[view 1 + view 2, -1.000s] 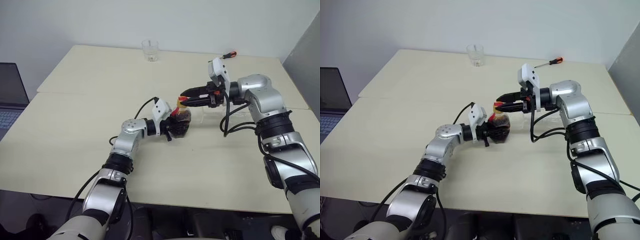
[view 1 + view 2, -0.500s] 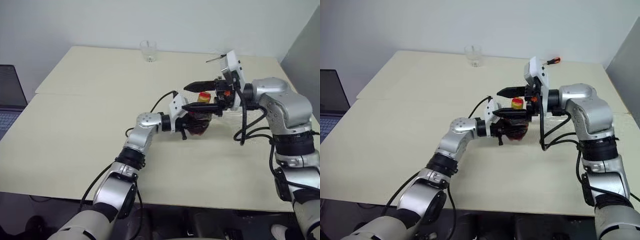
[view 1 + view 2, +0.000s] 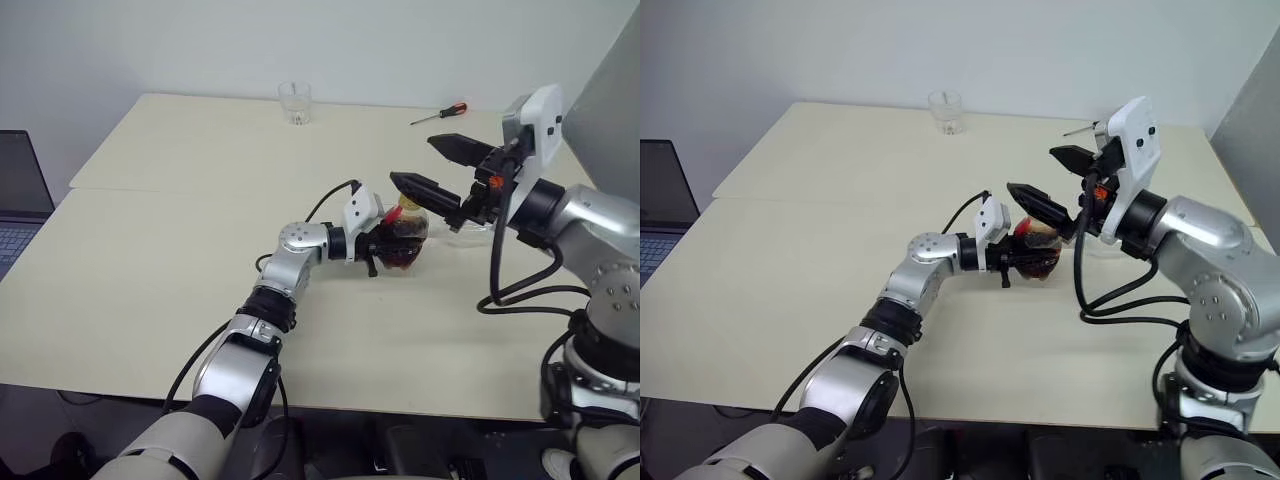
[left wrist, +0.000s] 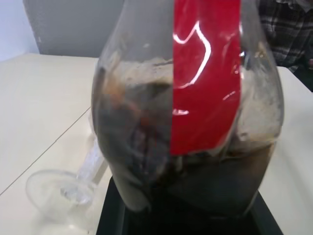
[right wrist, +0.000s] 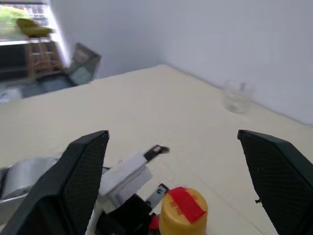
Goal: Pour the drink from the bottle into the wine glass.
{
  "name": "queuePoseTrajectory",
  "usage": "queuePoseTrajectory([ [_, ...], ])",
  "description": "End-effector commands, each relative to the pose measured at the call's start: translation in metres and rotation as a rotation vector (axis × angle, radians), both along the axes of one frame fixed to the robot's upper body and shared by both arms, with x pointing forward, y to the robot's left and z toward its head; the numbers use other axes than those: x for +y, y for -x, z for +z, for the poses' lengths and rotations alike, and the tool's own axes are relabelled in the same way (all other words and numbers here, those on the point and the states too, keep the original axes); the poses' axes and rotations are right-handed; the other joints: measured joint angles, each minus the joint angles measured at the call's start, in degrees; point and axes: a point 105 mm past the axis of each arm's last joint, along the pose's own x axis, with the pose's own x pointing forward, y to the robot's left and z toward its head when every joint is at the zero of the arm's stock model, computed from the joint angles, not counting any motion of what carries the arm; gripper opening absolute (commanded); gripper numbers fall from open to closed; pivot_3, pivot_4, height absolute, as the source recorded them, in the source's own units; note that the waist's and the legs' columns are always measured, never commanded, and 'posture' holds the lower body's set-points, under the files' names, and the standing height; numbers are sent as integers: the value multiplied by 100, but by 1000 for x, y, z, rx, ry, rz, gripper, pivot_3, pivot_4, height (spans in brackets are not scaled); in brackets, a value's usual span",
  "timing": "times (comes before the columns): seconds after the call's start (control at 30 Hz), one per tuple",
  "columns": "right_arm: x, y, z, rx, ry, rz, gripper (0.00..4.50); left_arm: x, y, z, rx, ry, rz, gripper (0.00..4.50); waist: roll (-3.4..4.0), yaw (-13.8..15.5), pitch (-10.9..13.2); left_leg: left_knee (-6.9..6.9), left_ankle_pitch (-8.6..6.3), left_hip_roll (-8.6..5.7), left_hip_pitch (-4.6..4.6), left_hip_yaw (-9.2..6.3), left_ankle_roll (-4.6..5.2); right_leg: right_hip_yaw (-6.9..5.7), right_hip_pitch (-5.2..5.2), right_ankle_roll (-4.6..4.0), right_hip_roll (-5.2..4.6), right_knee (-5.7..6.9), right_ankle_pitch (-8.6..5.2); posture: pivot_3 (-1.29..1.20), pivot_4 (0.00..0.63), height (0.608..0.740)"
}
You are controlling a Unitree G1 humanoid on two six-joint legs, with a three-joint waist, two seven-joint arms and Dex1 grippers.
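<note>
Two grippers about one bottle (image 3: 405, 240), mid-table (image 3: 180, 250). Left gripper (image 3: 385, 250) clamped tight on the bulbous base, holding the bottle upright or slightly tilted. Right gripper (image 3: 412, 160) spread to its widest and holding nothing, fingers (image 5: 73, 181) pointing toward the neck.

Step in hand, by judgement: uncapping, with the yellow cap (image 5: 183, 213) still seated and no pouring possible yet. To do well:
- bring the open jaws down evenly, one finger on either side of the cap, before closing;
- grip the cap alone, clear of the red label strip (image 4: 205, 73);
- keep the left grip firm on the base so that the twist does not spin the bottle or slosh the drink (image 4: 195, 191).

Position of cap relative to the right claw: just below and between the two fingers, near but apart, touching neither. Wine glass (image 4: 58, 188) just beyond the bottle on the right-arm side, round foot and stem visible past the base; lying on its side. Tumbler (image 3: 295, 102) and screwdriver (image 3: 440, 113) well apart, at the far edge.
</note>
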Motion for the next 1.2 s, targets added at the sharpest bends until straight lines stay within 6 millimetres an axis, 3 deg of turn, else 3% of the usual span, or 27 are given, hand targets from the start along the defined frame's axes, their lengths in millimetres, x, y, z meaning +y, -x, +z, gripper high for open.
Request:
queuePoseTrajectory([
  [0.03, -1, 4, 6, -8, -39, -205, 4500, -7, -4, 18, -73, 26, 2, 773, 0, -3, 0, -2, 0, 0, 0, -8, 0, -1, 0, 1, 1, 3, -1, 0, 150, 740],
  [0.2, 11, 3, -8, 64, -119, -293, 4500, -16, -2, 20, -77, 44, -19, 773, 0, 9, -1, 2, 0, -4, -2, -28, 0, -8, 6, 4, 0, -1, -3, 0, 150, 740],
  [0.43, -10, -8, -17, 98, -116, -496, 4500, -17, -3, 19, -79, 32, -23, 773, 0, 9, -1, 2, 0, -10, -12, -27, 0, -10, 3, 3, -4, -10, -2, 0, 150, 740],
  [1.0, 2, -20, -22, 183, -180, -523, 4500, -14, -6, 20, -86, 31, -8, 773, 0, 1, -1, -2, 0, -9, -12, -49, 1, -13, 3, 5, 3, -9, -4, 0, 150, 740],
  [1.2, -4, -24, -30, 206, -226, -549, 4500, -14, -5, 21, -86, 34, -8, 773, 0, 2, -1, -2, 0, -10, -13, -48, 1, -14, 3, 5, 2, -10, -4, 0, 150, 740],
])
